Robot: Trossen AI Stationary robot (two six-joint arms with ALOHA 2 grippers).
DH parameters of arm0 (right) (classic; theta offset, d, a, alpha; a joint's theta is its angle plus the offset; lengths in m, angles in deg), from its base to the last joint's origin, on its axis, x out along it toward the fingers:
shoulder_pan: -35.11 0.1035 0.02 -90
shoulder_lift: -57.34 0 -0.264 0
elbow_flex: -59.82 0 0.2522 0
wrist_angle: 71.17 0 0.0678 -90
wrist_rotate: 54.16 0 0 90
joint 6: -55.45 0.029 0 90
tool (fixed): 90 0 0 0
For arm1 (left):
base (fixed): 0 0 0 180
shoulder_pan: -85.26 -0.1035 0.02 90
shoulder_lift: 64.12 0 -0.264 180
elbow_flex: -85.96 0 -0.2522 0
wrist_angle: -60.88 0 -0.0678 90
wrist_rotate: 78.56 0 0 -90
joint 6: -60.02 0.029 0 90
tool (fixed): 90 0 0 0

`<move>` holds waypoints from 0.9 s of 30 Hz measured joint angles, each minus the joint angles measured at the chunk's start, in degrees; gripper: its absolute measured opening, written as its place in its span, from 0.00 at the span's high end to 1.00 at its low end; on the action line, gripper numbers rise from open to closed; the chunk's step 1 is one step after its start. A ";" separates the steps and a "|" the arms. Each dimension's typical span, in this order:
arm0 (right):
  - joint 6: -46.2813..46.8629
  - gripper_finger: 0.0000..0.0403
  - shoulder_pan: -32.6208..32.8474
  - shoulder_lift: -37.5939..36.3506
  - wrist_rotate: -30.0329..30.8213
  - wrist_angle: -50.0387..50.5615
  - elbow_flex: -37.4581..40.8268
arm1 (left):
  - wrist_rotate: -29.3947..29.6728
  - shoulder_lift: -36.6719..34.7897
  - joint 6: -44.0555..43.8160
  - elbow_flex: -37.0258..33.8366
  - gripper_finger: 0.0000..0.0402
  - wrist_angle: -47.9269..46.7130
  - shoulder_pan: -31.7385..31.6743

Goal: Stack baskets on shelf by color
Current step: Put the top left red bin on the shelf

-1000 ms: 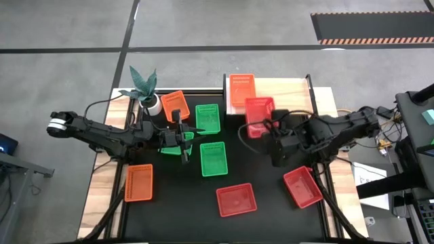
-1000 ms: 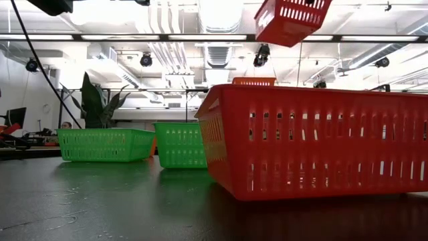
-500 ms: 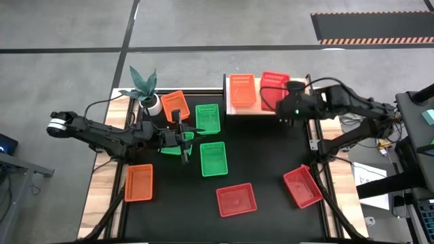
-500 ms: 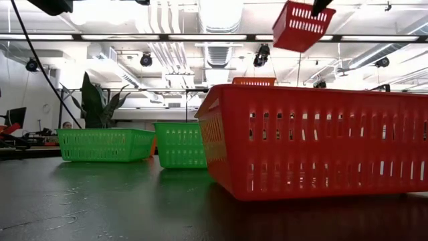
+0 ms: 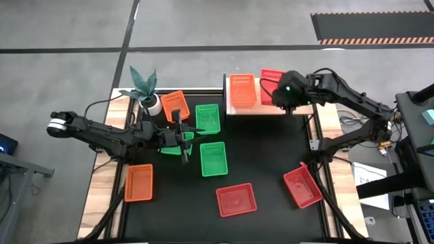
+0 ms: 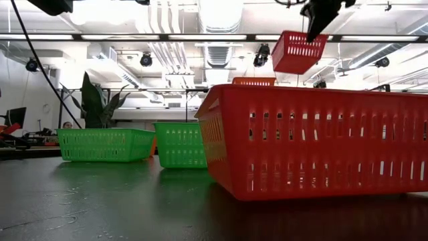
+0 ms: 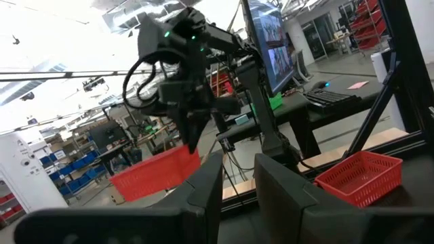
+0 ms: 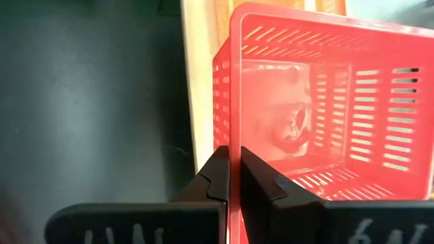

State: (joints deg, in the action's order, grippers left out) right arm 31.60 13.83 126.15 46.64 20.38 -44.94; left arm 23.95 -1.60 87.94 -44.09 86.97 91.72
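My right gripper [image 5: 283,93] is shut on a red basket [image 5: 270,85] and holds it over the wooden shelf [image 5: 298,87], just right of the orange basket [image 5: 242,91] that rests on the board. In the low view the red basket [image 6: 297,52] hangs high under the gripper [image 6: 319,20]. My left gripper [image 5: 184,139] waits open and level over a green basket [image 5: 169,149] near the table's middle; its fingers [image 7: 207,186] have nothing between them. My right gripper pinches the rim of one side wall [image 8: 234,139] of the red basket, one finger [image 8: 218,175] outside the wall and one inside. The fingers come from above, pointing down. The basket hangs clear of the shelf board [image 8: 198,81], open side up and nearly level.
On the black table lie two more green baskets [image 5: 208,118] [image 5: 213,159], two orange ones [image 5: 175,105] [image 5: 139,181] and two red ones [image 5: 237,200] [image 5: 302,186]. A potted plant [image 5: 146,88] stands at the far left corner. A red basket [image 6: 314,144] fills the low view's foreground.
My right gripper has carried the red basket from above the table's middle right toward the far edge, out over the shelf beside the orange basket. The basket was tilted while it was carried and now hangs nearly level. The left arm has kept still.
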 joint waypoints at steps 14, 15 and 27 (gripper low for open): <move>-8.25 0.98 -11.89 0.43 -5.36 -9.24 10.36 | 0.00 0.00 0.00 0.00 0.82 -0.02 0.00; -8.44 0.98 -11.98 0.49 -5.35 -10.00 11.23 | 0.00 0.00 0.00 0.00 0.82 -0.02 0.00; -10.23 0.98 -12.15 0.71 -5.32 -14.46 16.39 | 0.00 -0.01 0.00 0.00 0.82 -0.02 -0.01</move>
State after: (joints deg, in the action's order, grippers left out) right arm 21.36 1.68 126.86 41.32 5.92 -28.55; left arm 23.95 -1.61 87.94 -44.09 86.95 91.70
